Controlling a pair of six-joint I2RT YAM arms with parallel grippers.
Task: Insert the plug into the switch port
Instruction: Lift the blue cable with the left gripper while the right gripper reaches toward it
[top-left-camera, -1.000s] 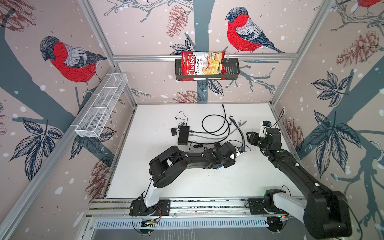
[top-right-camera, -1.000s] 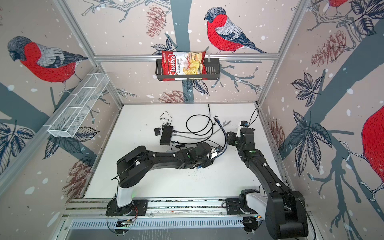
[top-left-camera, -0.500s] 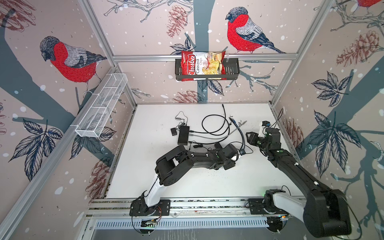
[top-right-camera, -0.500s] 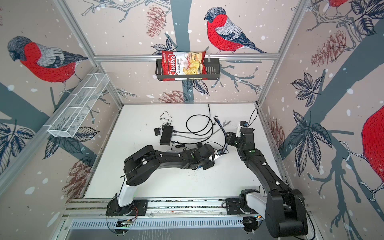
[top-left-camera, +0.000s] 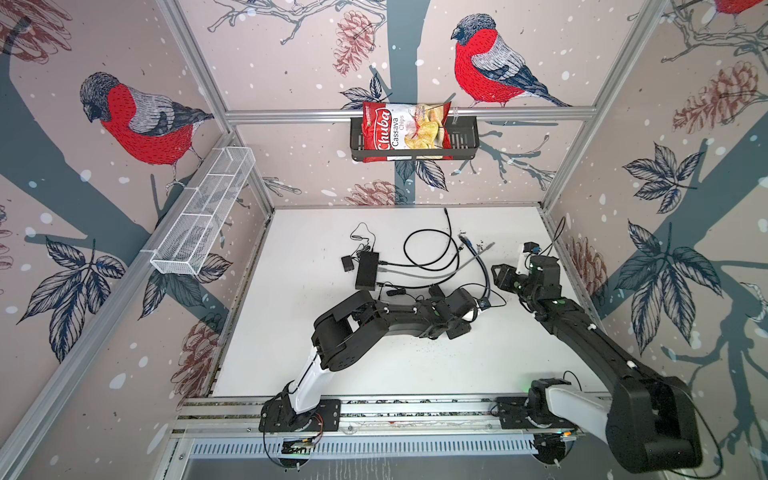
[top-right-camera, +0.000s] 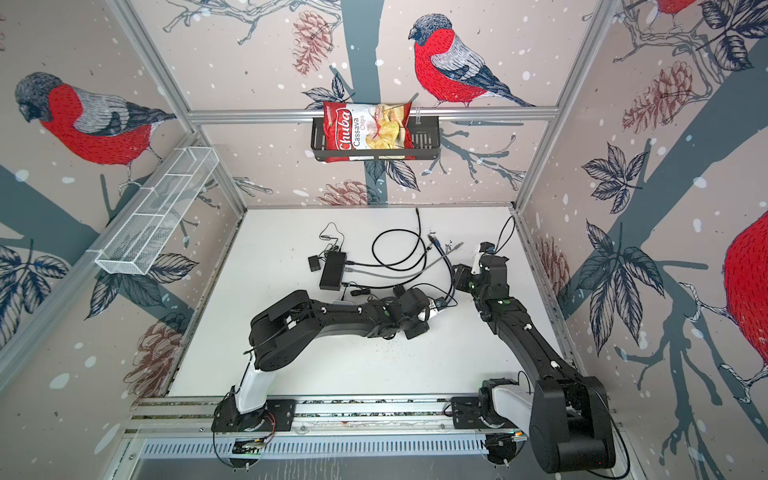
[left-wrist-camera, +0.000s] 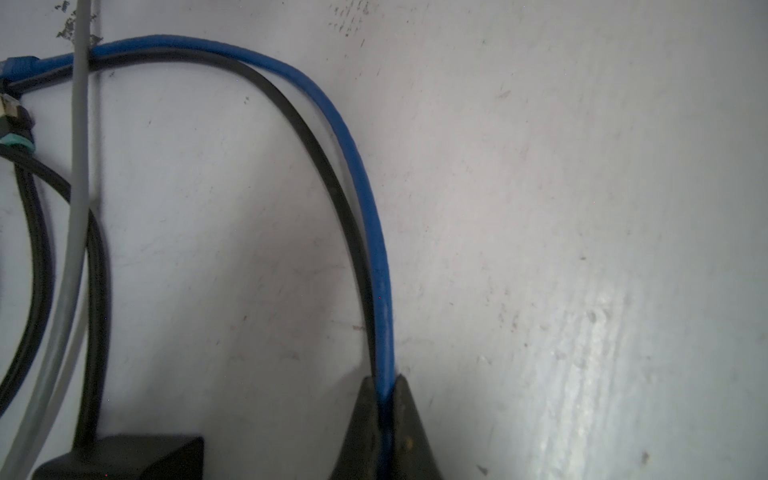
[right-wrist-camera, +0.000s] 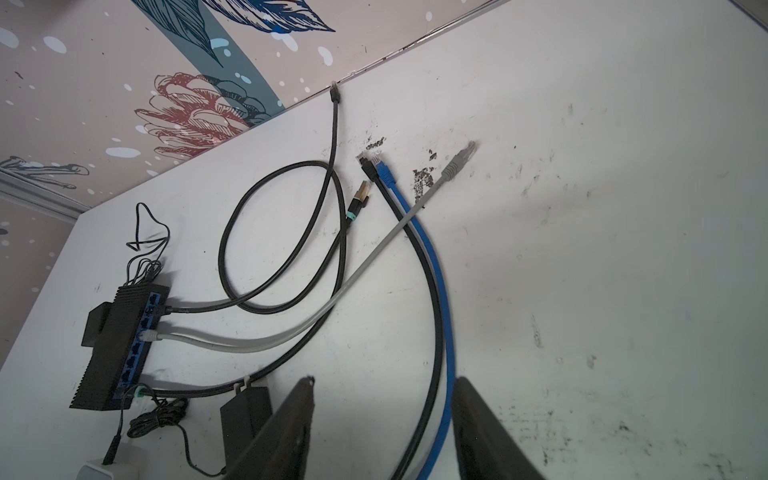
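The black switch (top-left-camera: 367, 270) (top-right-camera: 332, 271) lies on the white table, its row of blue ports (right-wrist-camera: 139, 345) facing right. My left gripper (left-wrist-camera: 384, 409) (top-left-camera: 480, 306) sits low on the table, shut on the blue cable (left-wrist-camera: 365, 187). That cable curves away to its loose blue plug (right-wrist-camera: 384, 170) (left-wrist-camera: 18, 66), which lies far from the switch beside a black plug (right-wrist-camera: 368, 166). Hovering above the same stretch, my right gripper (right-wrist-camera: 382, 415) (top-left-camera: 505, 276) is open and empty, with the blue and black cables running beneath its gap.
A grey cable (right-wrist-camera: 374, 257) and black cables (right-wrist-camera: 282, 237) run from the switch, their free ends scattered mid-table. A black power adapter (right-wrist-camera: 245, 415) lies near my left arm. On the walls hang a chips bag (top-left-camera: 405, 133) in a basket and a white wire basket (top-left-camera: 203, 212).
My left gripper's jaws have closed onto the blue cable, and the left arm has shifted slightly. The right arm has not moved.
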